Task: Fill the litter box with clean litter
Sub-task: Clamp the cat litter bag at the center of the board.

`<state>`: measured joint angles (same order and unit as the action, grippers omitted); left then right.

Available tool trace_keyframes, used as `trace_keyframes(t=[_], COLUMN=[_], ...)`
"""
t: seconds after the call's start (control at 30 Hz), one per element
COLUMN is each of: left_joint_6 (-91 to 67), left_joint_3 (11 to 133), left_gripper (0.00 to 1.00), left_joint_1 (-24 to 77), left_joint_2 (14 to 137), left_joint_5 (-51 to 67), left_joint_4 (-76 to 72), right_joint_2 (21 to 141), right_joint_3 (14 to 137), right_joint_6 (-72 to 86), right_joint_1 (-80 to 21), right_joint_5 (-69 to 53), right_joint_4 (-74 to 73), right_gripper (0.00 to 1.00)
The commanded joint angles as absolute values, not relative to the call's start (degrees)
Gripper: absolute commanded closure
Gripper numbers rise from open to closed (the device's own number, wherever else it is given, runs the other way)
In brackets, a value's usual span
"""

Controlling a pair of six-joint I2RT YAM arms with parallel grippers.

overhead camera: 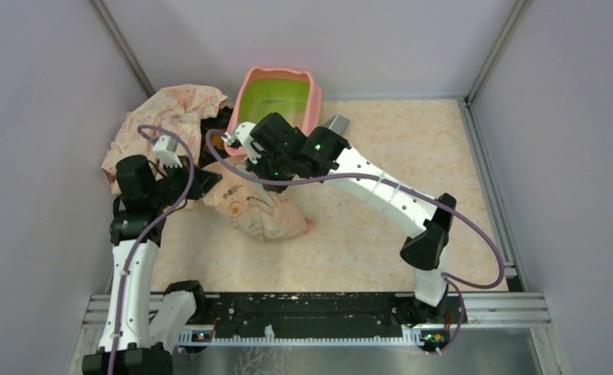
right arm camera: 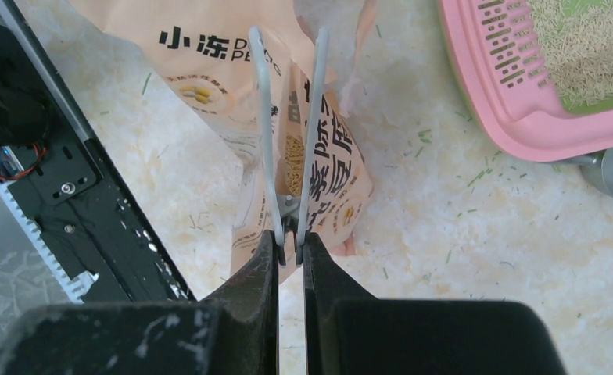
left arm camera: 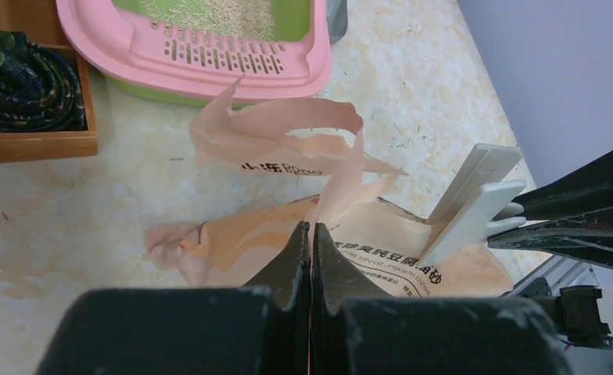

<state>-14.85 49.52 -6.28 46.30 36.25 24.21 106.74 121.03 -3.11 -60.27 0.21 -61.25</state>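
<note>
Left gripper [left arm camera: 311, 228] is pinching the bag's [left arm camera: 381, 254] edge, right gripper [right arm camera: 292, 238] is clamping a pronged tool [left arm camera: 482, 176] astride the bag, and I'm seeing the box [left arm camera: 123, 43] lying just beyond the bag, nearer right.

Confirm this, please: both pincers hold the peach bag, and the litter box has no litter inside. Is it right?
Wrong in both points: the litter box holds some litter, as the left wrist view shows. Only the left pincer holds the peach bag; the right pincer holds a pronged tool.
</note>
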Motion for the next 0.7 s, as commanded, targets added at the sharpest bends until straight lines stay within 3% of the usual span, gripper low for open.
trace_keyframes(t=[0.0,0.67], left_joint_6=[-15.4,-15.4], left_joint_3=[51.1,51.6], left_gripper=[1.00,1.00], left_joint_1=[-7.5,-8.0], left_joint_2=[46.7,48.0], left_joint_5=[36.0,38.9], left_joint_4=[16.3,13.8], right_joint_2=[109.1,112.0], right_joint_3=[126.3,131.4], right_joint_6=[-4.4,-4.2], right_joint_1=[-60.8,-64.1], right_joint_5=[1.2,9.7], right_joint_4=[-65.8,-67.8], right_gripper=[1.00,1.00])
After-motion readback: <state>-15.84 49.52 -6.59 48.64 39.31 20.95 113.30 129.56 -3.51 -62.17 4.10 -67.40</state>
